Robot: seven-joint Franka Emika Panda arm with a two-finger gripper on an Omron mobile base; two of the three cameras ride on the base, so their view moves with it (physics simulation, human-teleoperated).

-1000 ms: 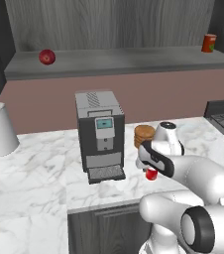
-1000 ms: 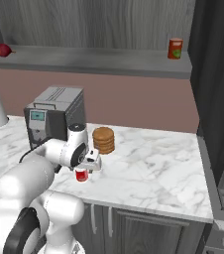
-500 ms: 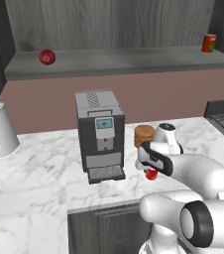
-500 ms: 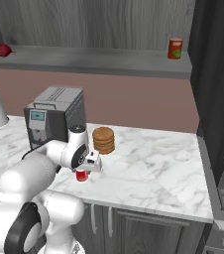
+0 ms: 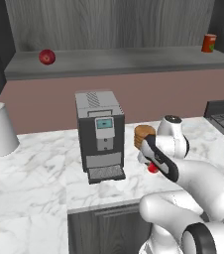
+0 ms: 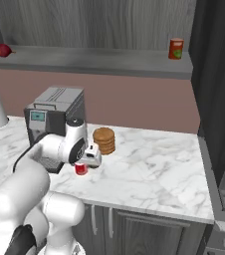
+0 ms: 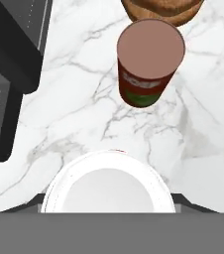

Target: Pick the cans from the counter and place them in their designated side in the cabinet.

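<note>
Counter (image 6: 149, 169): white marble with grey veins, over dark grey cupboard fronts.
Cabinet (image 5: 119, 62): grey wood-grain back, long flat shelf, dark side panels.
Gripper (image 6: 84, 162): clenched on the bright red can (image 6: 80, 169), low at the counter.
Second can (image 7: 146, 62): upright on the marble, beside the stacked discs (image 6: 104, 140).
Shelf: another can (image 6: 175, 49) at right, red ball (image 5: 46, 56) at left.
Coffee machine (image 5: 99, 134): left of the gripper.

Coffee machine (image 6: 55, 119) blocks the left of the counter (image 6: 154, 169); stack of tan discs (image 6: 104, 140) and the darker can (image 7: 148, 62) crowd the spot just beyond the gripper (image 6: 87, 160). Counter right of the discs is bare. Cabinet shelf (image 6: 94, 59) is open between the red ball (image 6: 3, 50) and the can on the shelf (image 6: 175, 49).
</note>
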